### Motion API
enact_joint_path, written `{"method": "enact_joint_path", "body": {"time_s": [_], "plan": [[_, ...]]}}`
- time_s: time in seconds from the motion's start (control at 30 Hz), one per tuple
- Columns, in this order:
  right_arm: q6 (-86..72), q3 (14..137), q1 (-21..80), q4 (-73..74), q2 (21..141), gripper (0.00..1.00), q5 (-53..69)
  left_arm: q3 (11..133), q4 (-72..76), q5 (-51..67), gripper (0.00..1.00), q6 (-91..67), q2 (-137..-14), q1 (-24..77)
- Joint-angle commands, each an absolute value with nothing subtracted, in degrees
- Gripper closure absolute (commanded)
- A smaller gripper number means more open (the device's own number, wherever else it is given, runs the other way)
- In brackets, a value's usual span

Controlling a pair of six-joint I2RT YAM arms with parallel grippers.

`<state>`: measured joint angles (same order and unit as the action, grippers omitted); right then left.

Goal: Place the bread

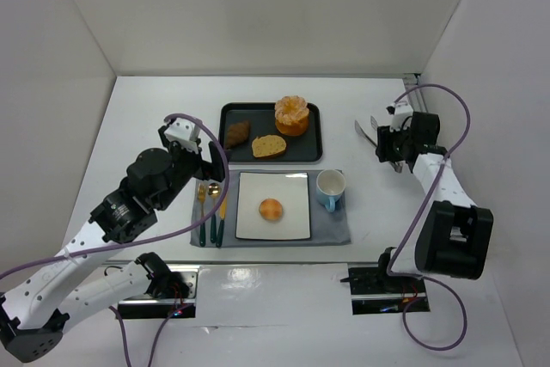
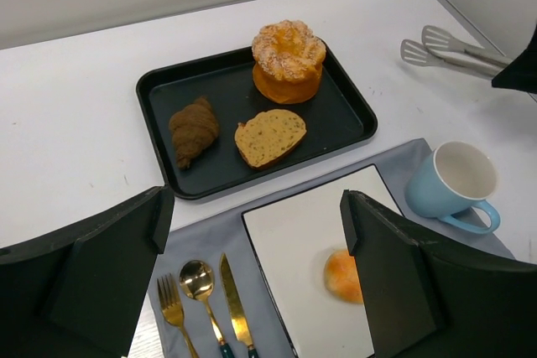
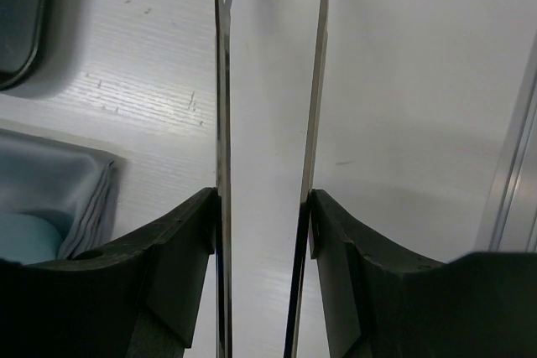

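The bread, a small round golden bun [image 1: 271, 209], sits near the middle of a white square plate [image 1: 292, 186] on a grey placemat. In the left wrist view the bun [image 2: 344, 274] is partly hidden behind my right-hand finger, on the plate [image 2: 294, 232]. My left gripper [image 1: 199, 161] is open and empty, hovering above the placemat's left part, left of the bun; its jaws [image 2: 256, 207] stand wide apart. My right gripper [image 1: 391, 148] is shut on metal tongs [image 1: 369, 131] at the right of the table, away from the plate; the tongs [image 3: 222, 81] stand slightly apart and empty between its fingers [image 3: 262, 207].
A black tray [image 1: 230, 113] behind the plate holds a ridged orange pastry [image 1: 291, 115], a pale bread slice [image 1: 268, 146] and a brown croissant [image 1: 237, 133]. A blue cup [image 1: 331, 186] stands right of the plate. A gold fork, spoon and knife [image 1: 210, 204] lie left of it.
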<state>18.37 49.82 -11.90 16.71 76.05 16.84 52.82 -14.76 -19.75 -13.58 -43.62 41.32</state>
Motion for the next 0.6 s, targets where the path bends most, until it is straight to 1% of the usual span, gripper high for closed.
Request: {"method": "enact_joint_path", "body": {"time_s": [0.0,0.17,0.43,0.57], "plan": [[16.53,50.01,-12.13,11.25,79.08,0.44,13.98,52.73,-11.25,-17.58,0.00,-14.06,-42.54,41.04],[16.52,49.39,-12.13,10.63,82.96,0.43,11.60,52.73,-11.25,-16.52,0.00,-14.06,-43.68,41.04],[17.75,52.55,-12.66,18.00,90.51,0.41,11.07,52.73,-11.25,-16.52,0.00,-14.06,-43.68,41.04],[18.37,53.61,-13.18,20.03,92.11,0.36,12.22,52.73,-11.25,-16.52,0.00,-14.06,-43.68,41.04]]}}
